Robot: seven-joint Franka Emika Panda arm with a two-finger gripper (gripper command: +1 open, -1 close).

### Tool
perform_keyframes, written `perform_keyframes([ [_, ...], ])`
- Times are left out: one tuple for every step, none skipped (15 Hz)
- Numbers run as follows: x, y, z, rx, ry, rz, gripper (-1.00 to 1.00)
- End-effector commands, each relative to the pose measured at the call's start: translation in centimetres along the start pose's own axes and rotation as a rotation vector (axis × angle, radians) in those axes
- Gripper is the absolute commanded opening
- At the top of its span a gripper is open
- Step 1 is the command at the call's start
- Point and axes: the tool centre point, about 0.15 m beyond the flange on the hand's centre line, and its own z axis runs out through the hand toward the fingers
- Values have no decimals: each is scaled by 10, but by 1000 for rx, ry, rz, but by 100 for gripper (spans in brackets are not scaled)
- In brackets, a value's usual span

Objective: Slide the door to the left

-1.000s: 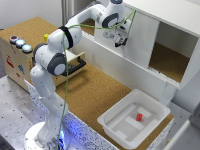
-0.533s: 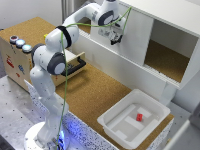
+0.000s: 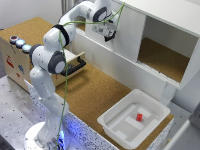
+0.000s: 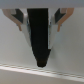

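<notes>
The door (image 3: 129,35) is a plain white upright panel covering the half of the white cabinet (image 3: 170,12) toward the exterior view's left. The other half stands open onto a cork floor. My gripper (image 3: 108,34) is pressed against the door's face near its edge on the exterior view's left. In the wrist view the door (image 4: 15,50) fills the picture as a white surface. The gripper (image 4: 40,25) is closed there on the door's black handle. The handle is held.
A white bin (image 3: 112,122) holding a small red block (image 3: 139,117) sits on the cork tabletop (image 3: 100,90) in front of the cabinet. A small wooden drawer with a black handle (image 3: 75,65) is pulled out behind the arm. A wooden box (image 3: 12,55) stands at the exterior view's left.
My gripper has travelled toward the exterior view's left along the cabinet front. The door's free edge has shifted the same way, and the opening looks a little wider.
</notes>
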Motion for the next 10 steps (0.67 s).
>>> perform_keyframes([
  [-51, -59, -16, -101, 92, -1, -100],
  [-52, -63, -17, -101, 94, -5, -100],
  [-52, -68, -18, -99, 94, -9, -100],
  [-52, -72, -19, -95, 96, -12, -100],
  [-52, -77, -19, -93, 98, -15, -100],
  [-52, -82, -19, -91, 101, -20, -100],
  [-52, -86, -21, -87, 101, -25, -100],
  [-53, -91, -21, -87, 103, -30, -100],
  [-53, -95, -21, -87, 105, -37, -100],
  [-53, -98, -23, -87, 108, -40, -100],
])
